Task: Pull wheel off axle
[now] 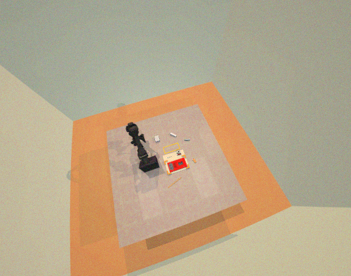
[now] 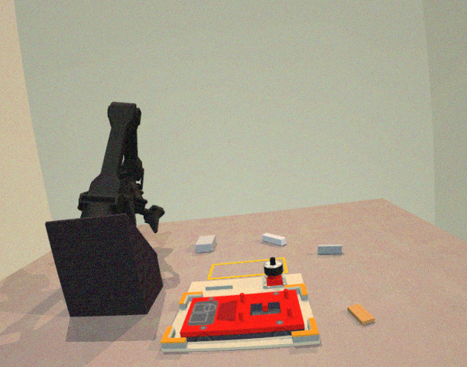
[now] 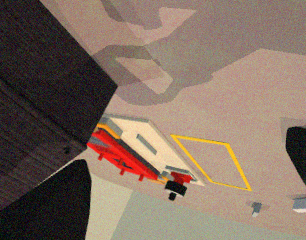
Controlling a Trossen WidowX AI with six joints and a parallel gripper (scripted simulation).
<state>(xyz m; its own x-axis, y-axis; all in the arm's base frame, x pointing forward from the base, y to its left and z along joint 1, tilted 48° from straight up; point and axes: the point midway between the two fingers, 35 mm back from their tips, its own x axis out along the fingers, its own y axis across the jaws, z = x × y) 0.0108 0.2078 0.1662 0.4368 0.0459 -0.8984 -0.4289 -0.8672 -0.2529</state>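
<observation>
Black base block (image 1: 148,165) (image 2: 102,268) (image 3: 48,75) stands toward the table's left edge, top view, carrying my arm (image 1: 133,129) (image 2: 111,157). Gripper (image 1: 138,140) (image 2: 154,221) (image 3: 192,155): fingers spread, nothing between. Cream board (image 1: 169,156) (image 2: 202,285) (image 3: 138,125) sits nearer mid-table. Yellow outline (image 1: 170,145) (image 2: 245,261) (image 3: 200,139) lies beside it, toward the upper edge. Wheel (image 1: 178,152) (image 2: 273,268) (image 3: 176,188): I observe it on its upright axle, outside the outline.

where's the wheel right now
The wheel is on the upright axle, at the cream board's far right corner in the exterior view, beside the yellow outline.
</observation>
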